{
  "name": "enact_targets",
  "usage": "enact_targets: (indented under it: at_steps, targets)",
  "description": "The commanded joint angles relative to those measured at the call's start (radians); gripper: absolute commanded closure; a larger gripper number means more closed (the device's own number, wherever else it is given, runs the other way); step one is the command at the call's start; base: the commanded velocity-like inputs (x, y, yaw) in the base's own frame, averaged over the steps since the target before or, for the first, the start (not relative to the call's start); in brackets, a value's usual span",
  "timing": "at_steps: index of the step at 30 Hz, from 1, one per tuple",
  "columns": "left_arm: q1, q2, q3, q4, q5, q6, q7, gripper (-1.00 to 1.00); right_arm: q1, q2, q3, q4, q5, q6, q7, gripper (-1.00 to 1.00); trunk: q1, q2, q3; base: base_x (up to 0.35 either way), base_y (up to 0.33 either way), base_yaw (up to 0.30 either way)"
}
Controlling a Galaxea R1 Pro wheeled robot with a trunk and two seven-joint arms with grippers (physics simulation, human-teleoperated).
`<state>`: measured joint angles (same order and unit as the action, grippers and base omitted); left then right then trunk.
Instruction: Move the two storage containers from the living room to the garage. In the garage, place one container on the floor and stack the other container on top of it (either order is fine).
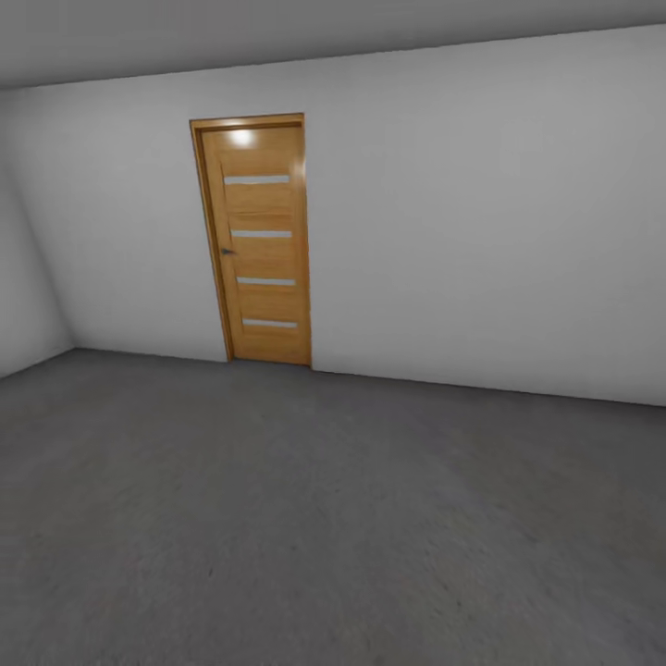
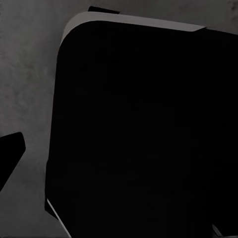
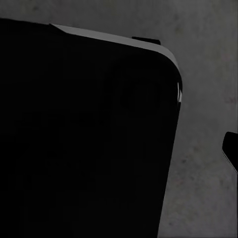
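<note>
I am in the garage, and the two storage containers are out of view. The rough grey concrete floor (image 1: 333,527) stretches ahead to plain white walls (image 1: 481,213). In the left wrist view one dark fingertip (image 2: 10,156) pokes in at the edge, over concrete (image 2: 25,74). The right wrist view has a similar dark fingertip (image 3: 231,148) at its edge above the concrete (image 3: 208,74). Neither view shows both fingers, so I cannot tell how the jaws stand.
A light-wood door (image 1: 262,245) with four narrow frosted strips stands shut in the far wall, left of centre. A side wall (image 1: 28,277) closes the room on the left. My own black base (image 2: 144,134) (image 3: 84,134) looms large under both wrists.
</note>
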<state>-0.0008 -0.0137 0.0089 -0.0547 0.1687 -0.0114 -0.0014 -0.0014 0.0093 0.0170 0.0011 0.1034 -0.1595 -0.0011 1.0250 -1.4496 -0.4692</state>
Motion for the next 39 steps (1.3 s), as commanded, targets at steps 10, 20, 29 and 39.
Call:
enact_targets:
  at_steps: [10, 20, 29, 39]
  targets:
    - [0.0, -0.002, 0.0, 0.0, 0.008, -0.001, 0.0, -1.0, 0.0, 0.0, 0.0, 0.0, 0.01, -0.003, 0.0, -1.0, 0.0, 0.0, -0.001, 0.0, 0.0, 0.277]
    - [0.0, -0.002, 0.0, 0.0, 0.008, -0.001, 0.0, -1.0, 0.0, 0.001, 0.0, 0.0, 0.009, 0.0, 0.002, -1.0, 0.0, 0.0, -0.001, 0.008, 0.0, 0.275]
    - [0.0, -0.003, 0.0, 0.0, 0.009, 0.0, 0.0, -1.0, 0.0, -0.003, 0.002, 0.0, 0.01, 0.003, 0.003, -1.0, 0.0, 0.0, -0.001, 0.238, 0.0, 0.061]
    - [0.0, -0.002, -0.001, 0.0, 0.011, 0.002, 0.0, -1.0, 0.0, -0.005, 0.005, 0.0, 0.03, 0.002, 0.016, -1.0, 0.0, 0.0, -0.001, 0.318, 0.0, 0.002]
